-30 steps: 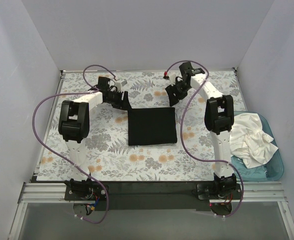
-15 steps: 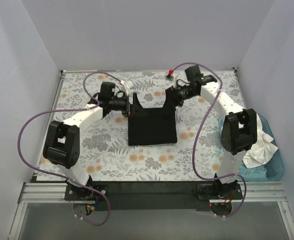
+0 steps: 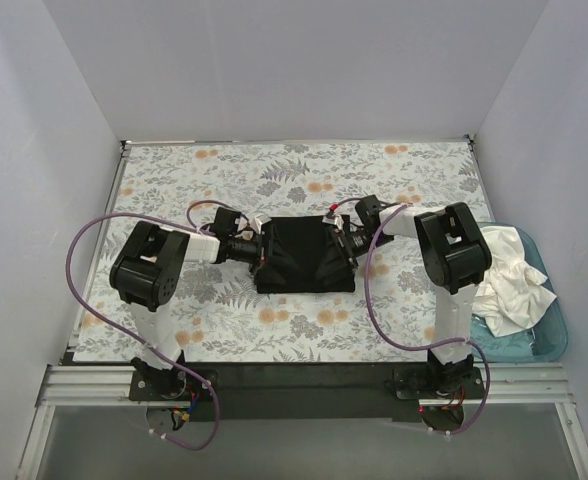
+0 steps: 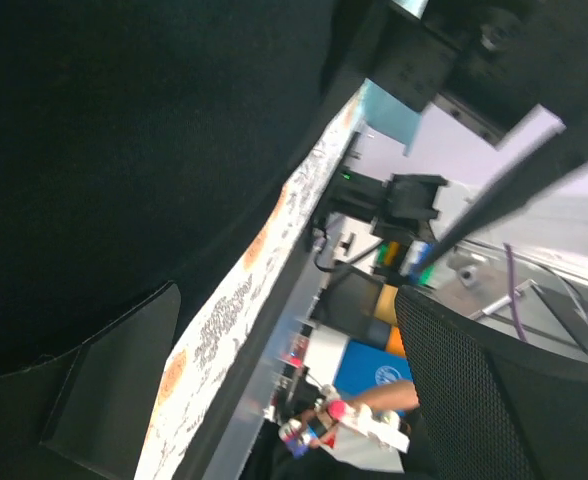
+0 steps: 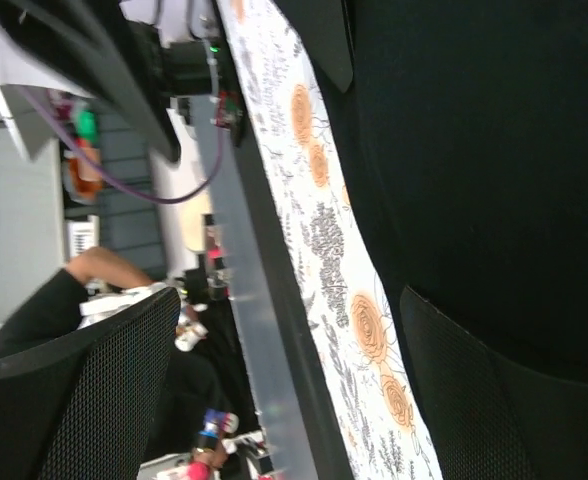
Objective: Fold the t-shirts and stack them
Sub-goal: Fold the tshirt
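The black t-shirt (image 3: 304, 258) lies folded at the middle of the floral cloth, its far edge narrower than its near edge. My left gripper (image 3: 264, 250) is low at its left side and my right gripper (image 3: 346, 244) low at its right side. In the left wrist view the fingers of the left gripper (image 4: 304, 400) stand wide apart, with black cloth (image 4: 124, 150) against the left finger (image 4: 104, 400). In the right wrist view the right gripper (image 5: 294, 400) is also wide open, with black cloth (image 5: 474, 150) over the right finger (image 5: 504, 400). White t-shirts (image 3: 509, 275) lie bunched in the tub.
A teal plastic tub (image 3: 552, 345) stands at the table's right edge beside the right arm. The grey-and-orange floral sheet (image 3: 224, 180) covers the table. White walls close in the left, back and right sides. Purple cables loop from both arms.
Both grippers came toward the near side from the shirt's raised far corners. The far part of the black shirt still lies where it was. Both arms have stayed low.
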{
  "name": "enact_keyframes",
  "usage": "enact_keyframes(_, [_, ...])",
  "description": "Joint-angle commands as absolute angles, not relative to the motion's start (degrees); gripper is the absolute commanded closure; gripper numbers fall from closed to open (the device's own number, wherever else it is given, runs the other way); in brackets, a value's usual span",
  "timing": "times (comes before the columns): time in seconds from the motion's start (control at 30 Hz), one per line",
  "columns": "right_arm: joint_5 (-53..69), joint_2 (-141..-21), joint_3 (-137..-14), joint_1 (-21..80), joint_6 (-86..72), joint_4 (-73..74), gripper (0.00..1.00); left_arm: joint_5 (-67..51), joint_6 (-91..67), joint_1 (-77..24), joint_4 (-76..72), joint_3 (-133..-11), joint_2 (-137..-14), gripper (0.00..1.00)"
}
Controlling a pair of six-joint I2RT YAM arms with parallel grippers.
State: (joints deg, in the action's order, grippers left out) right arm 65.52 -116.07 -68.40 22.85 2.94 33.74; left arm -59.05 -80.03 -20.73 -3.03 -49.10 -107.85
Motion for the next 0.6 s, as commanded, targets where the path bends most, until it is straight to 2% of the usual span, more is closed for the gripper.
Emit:
enact_keyframes(0.0, [59.59, -119.70, -65.13, 18.47, 5.45, 31.99, 0.02, -57.74, -79.02, -16.27, -3.16, -47.29, -111.09, 0.10])
enact_keyframes(0.13, [61.43, -121.11, -63.72, 15.12, 7.64, 33.13, 0.02, -59.59, -76.82, -13.54, -2.72, -46.23, -113.46, 0.10])
enact_keyframes(0.33, [61.62, -117.44, -61.26, 14.94, 19.06, 42.18, 0.02, -59.85, -74.97, -12.13, -1.93, -44.21, -111.01, 0.10])
enact_keyframes(0.47, [54.17, -113.04, -61.16, 13.54, 23.64, 45.43, 0.02, -62.48, -73.57, -12.04, -0.36, -45.08, -107.15, 0.09])
enact_keyframes(0.57, [47.33, -107.86, -64.15, 11.17, 23.21, 45.27, 0.03, -61.36, -69.27, -11.69, 4.91, -47.45, -99.43, 0.09])
